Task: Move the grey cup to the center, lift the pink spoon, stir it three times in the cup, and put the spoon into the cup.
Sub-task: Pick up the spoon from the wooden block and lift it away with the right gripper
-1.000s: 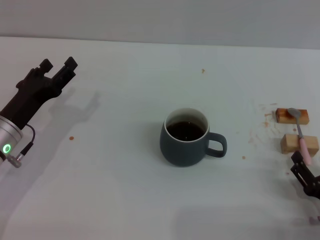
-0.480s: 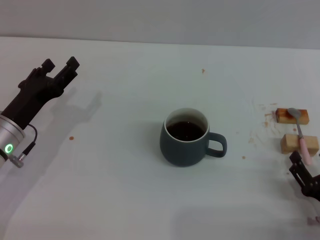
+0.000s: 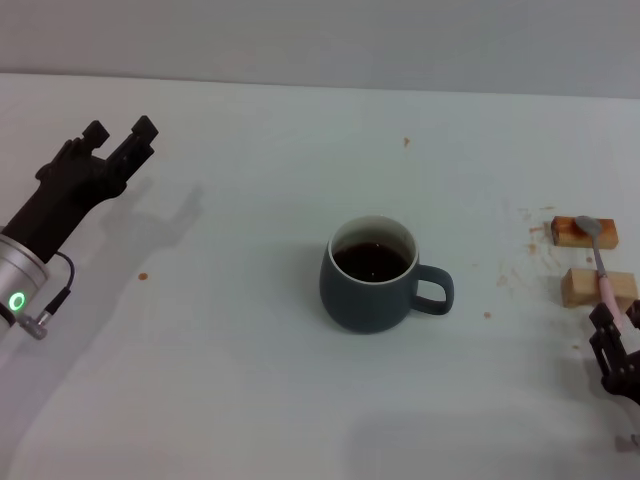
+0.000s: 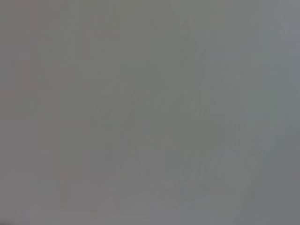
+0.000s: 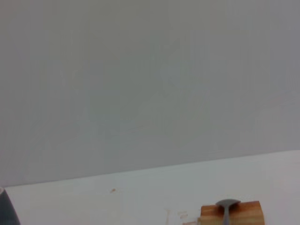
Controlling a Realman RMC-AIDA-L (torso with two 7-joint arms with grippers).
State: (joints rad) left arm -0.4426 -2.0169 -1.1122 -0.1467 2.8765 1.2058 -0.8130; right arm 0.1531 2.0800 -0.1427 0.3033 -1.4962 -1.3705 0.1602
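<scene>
Our right gripper (image 3: 612, 340) sat by the pink spoon (image 3: 603, 272) handle, maybe touching; we couldn't tell its grip. Our left gripper (image 3: 120, 132) hung spread, far from the grey cup (image 3: 372, 274).

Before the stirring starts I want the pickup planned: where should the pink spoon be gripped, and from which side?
Probably the pink handle of the pink spoon, taken from the near side, with the gripper level. It lies across two wooden blocks, so the stem is raised off the table. The right pincer is already at the handle end.
</scene>
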